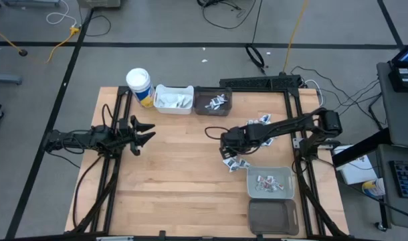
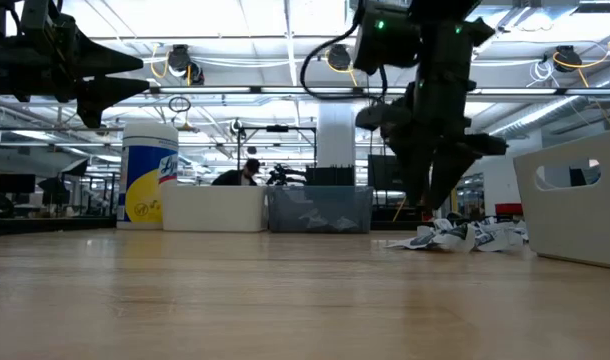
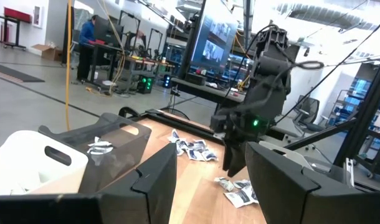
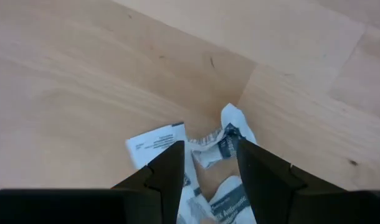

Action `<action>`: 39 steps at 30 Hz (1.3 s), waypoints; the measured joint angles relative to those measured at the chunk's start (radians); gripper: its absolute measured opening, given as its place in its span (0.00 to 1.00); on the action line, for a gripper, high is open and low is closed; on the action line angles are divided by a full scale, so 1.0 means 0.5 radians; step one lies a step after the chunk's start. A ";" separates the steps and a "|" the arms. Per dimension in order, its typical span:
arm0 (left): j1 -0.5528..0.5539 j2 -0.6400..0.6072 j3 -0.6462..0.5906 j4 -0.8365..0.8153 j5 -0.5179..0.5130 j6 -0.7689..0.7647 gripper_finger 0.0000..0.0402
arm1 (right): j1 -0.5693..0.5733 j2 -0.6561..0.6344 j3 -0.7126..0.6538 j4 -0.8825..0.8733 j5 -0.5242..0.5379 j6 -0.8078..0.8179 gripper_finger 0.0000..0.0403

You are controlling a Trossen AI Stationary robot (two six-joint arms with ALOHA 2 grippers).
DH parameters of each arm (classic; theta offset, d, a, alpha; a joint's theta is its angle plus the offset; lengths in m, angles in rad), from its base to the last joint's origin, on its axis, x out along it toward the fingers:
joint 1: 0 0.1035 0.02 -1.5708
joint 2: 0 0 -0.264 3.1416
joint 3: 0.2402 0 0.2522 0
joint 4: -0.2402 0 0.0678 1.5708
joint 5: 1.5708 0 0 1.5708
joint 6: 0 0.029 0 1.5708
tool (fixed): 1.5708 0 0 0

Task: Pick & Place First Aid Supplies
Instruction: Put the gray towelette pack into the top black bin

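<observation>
The first aid supplies are small white and silvery packets. One cluster [image 1: 234,163] lies flat on the wooden table and another [image 1: 262,120] lies farther back; more sit in the bins. My right gripper [image 1: 227,144] hangs open over the near cluster, fingers pointing down. In the right wrist view the gripper [image 4: 205,167] has crumpled packets [image 4: 210,149] showing in its gap, and a flat white packet [image 4: 154,144] lies beside one finger. In the low view its fingertips [image 2: 428,208] stand just above the pile [image 2: 455,237]. My left gripper [image 1: 141,134] waits open above the table's left side.
A white cup with a yellow band [image 1: 139,86], a white bin [image 1: 172,100] and a dark bin [image 1: 213,102] stand along the far edge. A grey bin [image 1: 271,182] holding packets and a dark bin [image 1: 273,215] sit near the right front corner. Bare wood lies between the arms.
</observation>
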 joint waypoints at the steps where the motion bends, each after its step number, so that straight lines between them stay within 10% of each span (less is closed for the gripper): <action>1: 0.000 0.000 0.000 0.001 0.000 0.000 0.49 | 0.000 0.036 -0.001 0.009 0.000 0.006 0.35; 11: 0.000 0.000 0.000 0.000 0.000 0.000 0.49 | -0.007 0.233 0.000 0.084 -0.058 -0.023 0.34; 20: 0.000 0.000 0.000 0.001 0.000 0.000 0.49 | -0.021 0.234 0.000 0.105 -0.047 -0.131 0.04; 25: 0.000 0.000 0.000 0.001 0.000 0.000 0.49 | -0.056 0.201 -0.004 0.084 -0.095 -0.256 0.03; 39: 0.001 0.000 0.000 0.001 0.000 0.000 0.49 | -0.210 0.153 0.603 -0.440 -0.418 -1.549 0.00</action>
